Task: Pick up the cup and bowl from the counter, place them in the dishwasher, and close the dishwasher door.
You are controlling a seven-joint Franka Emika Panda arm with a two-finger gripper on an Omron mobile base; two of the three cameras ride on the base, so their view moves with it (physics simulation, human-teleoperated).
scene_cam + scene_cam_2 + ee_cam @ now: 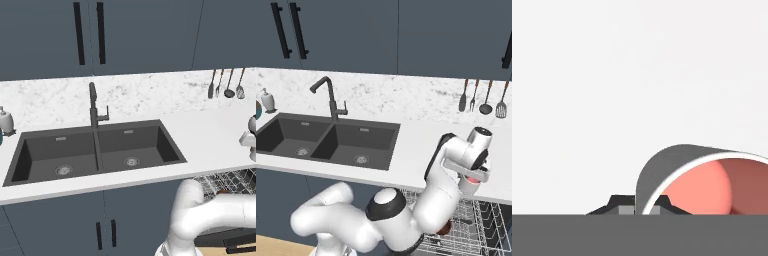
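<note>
Cup [712, 185] fills the hand view's corner, its salmon mouth turned toward the lens; the jaws have it clamped at the rim wall, at the desk [416, 145] edge over the open dishwasher [476, 230]. It stands upright, long axis vertical, ready, I'd guess, for racking.

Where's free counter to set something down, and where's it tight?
Free: the counter between the sink and the hanging utensils, and the strip in front of the sink. Tight: the front edge where the gripper is shut on the cup, and the far left by the soap bottle.
</note>
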